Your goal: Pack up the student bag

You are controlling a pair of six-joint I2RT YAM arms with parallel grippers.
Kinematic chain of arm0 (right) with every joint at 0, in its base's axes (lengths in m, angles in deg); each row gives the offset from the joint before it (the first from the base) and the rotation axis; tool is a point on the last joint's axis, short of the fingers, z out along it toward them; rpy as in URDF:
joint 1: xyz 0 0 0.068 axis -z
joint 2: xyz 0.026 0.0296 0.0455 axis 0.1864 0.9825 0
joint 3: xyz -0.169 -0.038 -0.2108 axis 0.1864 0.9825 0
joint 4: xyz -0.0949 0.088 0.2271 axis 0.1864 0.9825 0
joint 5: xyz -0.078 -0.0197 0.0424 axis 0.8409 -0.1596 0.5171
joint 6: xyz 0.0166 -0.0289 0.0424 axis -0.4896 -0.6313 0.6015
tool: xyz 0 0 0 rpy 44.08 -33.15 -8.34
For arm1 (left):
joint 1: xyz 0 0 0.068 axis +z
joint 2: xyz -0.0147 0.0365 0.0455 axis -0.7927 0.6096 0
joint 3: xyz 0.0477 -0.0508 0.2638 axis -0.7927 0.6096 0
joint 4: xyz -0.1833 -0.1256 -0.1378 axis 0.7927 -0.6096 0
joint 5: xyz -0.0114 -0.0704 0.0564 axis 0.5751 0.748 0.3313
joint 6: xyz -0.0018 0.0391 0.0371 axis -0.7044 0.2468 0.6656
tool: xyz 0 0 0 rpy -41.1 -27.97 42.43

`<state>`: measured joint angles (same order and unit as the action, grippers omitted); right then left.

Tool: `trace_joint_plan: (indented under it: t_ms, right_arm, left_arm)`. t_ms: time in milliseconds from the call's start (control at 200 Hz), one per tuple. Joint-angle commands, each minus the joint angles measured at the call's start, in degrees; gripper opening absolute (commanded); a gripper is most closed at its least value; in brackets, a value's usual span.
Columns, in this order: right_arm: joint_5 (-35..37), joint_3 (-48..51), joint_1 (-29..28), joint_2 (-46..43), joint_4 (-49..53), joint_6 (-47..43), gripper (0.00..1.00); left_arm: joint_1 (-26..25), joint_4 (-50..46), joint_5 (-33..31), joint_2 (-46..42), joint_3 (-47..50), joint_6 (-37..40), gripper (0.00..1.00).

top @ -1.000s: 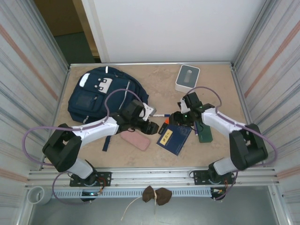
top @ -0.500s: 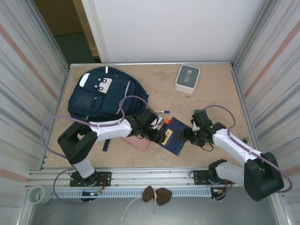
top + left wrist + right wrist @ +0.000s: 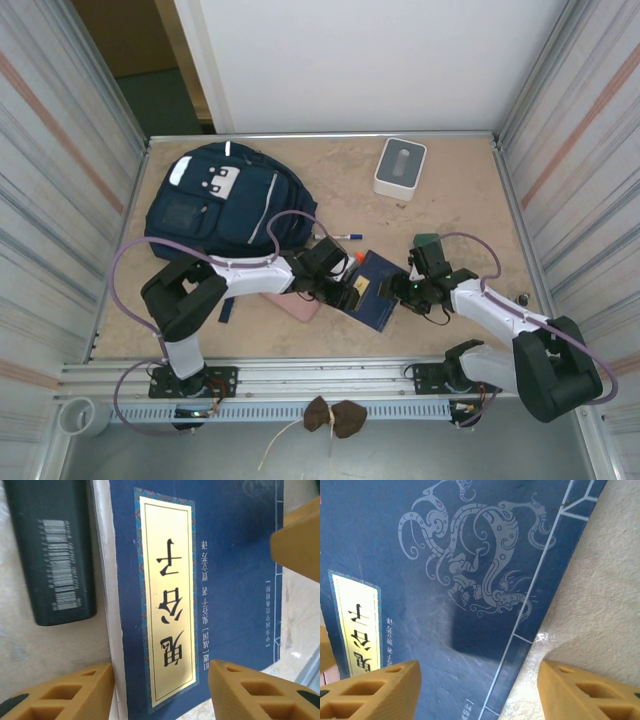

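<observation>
**Worktop (image 3: pixel 460 200) seen from above, with wrist close-ups.** The student bag (image 3: pixel 215 200) is being shown lying flat in the far-left corner of the worktop, front patches upward. What it is holding cannot be told. A small white-grey box (image 3: pixel 400 167) is being shown near the far edge, right of centre, with a grey oblong visible on its top. Toward the middle of the near edge, a navy book (image 3: pixel 373 285) with a gold title strip is being approached from both sides. The left tool (image 3: pixel 160 675) is being held spread across the book's open side. The right tool (image 3: pixel 477 670) is being held spread over the opposite edge. Nothing is being pinched by either. A dark barcoded case (image 3: pixel 52 555) is being seen just beside the open side. A pink case (image 3: pixel 297 305) is lying near the book, and a pen (image 3: pixel 347 238) is lying between book and bag. One second earlier both tools were being held near the book's far edge. The bag, box and book are being left unmoved.
</observation>
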<state>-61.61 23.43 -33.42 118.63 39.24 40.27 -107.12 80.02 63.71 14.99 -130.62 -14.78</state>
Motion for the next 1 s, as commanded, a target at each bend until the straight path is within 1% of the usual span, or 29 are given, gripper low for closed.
trace_joint_plan:
  t_ms: [0, 165, 326, 356, 386, 471, 631, 711, 766, 812, 912, 997]
  right_arm:
    - [-1.1, 2.3, -0.1, 0.2, -3.5, 2.5, 0.58]
    - [-1.3, 5.2, -0.3, -3.7, -4.8, 5.3, 0.49]
    - [-0.2, 7.2, -0.9, -8.7, -4.8, 7.8, 0.40]
    - [0.1, 7.4, -1.0, -8.7, -4.5, 8.0, 0.38]
    - [0.3, 7.5, -1.1, -10.6, -4.2, 8.1, 0.37]
    - [0.7, 7.7, -1.1, -11.4, -3.6, 7.9, 0.35]
    - [0.8, 6.6, -0.7, -10.3, -1.5, 5.6, 0.36]
    - [0.5, 6.2, 0.2, -10.6, 0.0, 4.2, 0.38]
    - [-0.5, 6.3, 1.4, -11.1, 0.5, 2.9, 0.39]
    - [-2.7, 6.8, 2.4, -11.9, -0.4, 1.6, 0.39]
    - [-7.9, 7.7, 3.8, -15.1, -3.6, -0.4, 0.35]
    - [-8.7, 8.0, 4.1, -18.5, -4.0, -0.5, 0.27]
  left_arm:
    - [-0.6, 2.1, 2.5, 0.8, -0.1, -1.9, 0.48]
    - [-1.1, 3.6, 2.7, 1.5, -0.2, -2.6, 0.40]
    - [-1.8, 4.4, 3.0, 2.8, -0.7, -2.8, 0.38]
    - [-1.8, 4.6, 3.1, 3.1, -0.8, -2.9, 0.36]
    - [-1.8, 4.8, 3.2, 3.3, -0.8, -2.9, 0.35]
    - [-2.0, 5.5, 3.2, 3.3, -0.8, -2.9, 0.30]
    - [-2.0, 7.4, 4.7, 3.5, -1.1, -2.3, 0.19]
    - [-2.0, 9.7, 6.8, 3.7, -0.8, -1.7, 0.11]
    - [-2.0, 11.9, 8.2, 3.5, -0.1, -1.5, 0.05]
    - [-2.0, 12.9, 9.2, 3.5, 0.0, -1.2, 0.01]
    - [-2.0, 11.7, 9.9, 4.3, -1.2, -0.2, 0.00]
    - [-2.0, 11.2, 10.4, 5.1, -2.0, 0.1, 0.00]
